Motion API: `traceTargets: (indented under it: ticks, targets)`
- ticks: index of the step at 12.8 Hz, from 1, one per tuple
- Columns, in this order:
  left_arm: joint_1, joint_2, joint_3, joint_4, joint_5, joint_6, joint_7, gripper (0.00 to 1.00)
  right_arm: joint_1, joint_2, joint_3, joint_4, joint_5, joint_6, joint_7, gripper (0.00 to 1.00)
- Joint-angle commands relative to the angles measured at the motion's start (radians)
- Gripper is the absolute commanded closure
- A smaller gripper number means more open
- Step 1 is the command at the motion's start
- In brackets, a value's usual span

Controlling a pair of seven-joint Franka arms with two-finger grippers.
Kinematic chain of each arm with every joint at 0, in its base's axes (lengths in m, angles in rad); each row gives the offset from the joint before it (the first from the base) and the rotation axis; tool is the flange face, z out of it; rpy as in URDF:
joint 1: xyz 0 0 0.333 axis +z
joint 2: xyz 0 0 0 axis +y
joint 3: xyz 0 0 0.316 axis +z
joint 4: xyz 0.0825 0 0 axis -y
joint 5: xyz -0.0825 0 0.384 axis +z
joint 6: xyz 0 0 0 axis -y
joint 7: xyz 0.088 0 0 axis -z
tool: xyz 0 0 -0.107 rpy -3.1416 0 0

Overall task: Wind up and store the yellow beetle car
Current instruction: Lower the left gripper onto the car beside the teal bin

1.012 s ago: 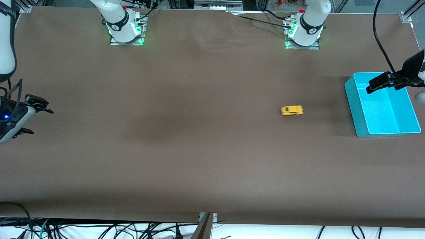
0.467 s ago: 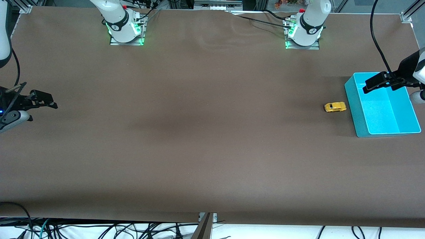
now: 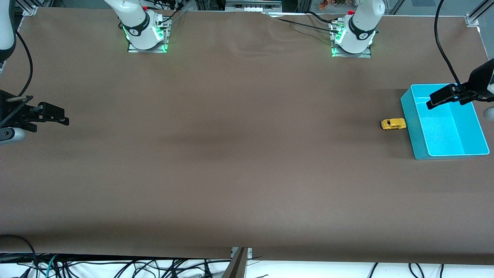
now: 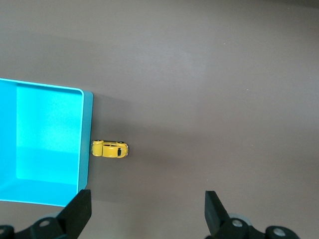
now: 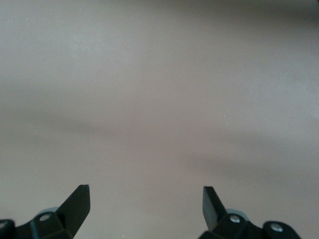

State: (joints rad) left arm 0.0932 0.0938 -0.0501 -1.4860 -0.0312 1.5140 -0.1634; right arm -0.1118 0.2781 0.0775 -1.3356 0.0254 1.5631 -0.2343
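Note:
The yellow beetle car stands on the brown table, touching the outer wall of the cyan bin at the left arm's end. In the left wrist view the car rests against the bin's wall. My left gripper hangs open over the bin's edge nearest the bases, holding nothing; its fingers frame bare table. My right gripper waits open over the right arm's end of the table, far from the car, with only table between its fingers.
The bin holds nothing that I can see. A black cable hangs down to the left arm's wrist above the bin. The two arm bases stand along the table's edge farthest from the front camera.
The car has rolled across the table toward the left arm's end and stopped against the bin's wall. The right gripper has lifted a little. The left gripper has barely moved.

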Motion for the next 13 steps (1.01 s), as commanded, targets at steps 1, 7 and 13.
traceTargets:
  ticks: [1, 7, 13]
  targets:
    - [0.006, 0.017, -0.002, 0.001, 0.024, -0.011, -0.085, 0.0, -0.008, -0.06, -0.008, -0.002, -0.019, -0.003, 0.013, 0.0]
    - [0.005, 0.001, -0.016, -0.205, 0.134, 0.001, -0.557, 0.0, -0.008, -0.101, -0.027, -0.034, -0.062, -0.04, 0.023, 0.0]
    - [0.069, -0.175, -0.016, -0.762, 0.134, 0.476, -0.744, 0.0, 0.0, -0.152, -0.027, -0.091, -0.061, -0.069, 0.138, 0.0]
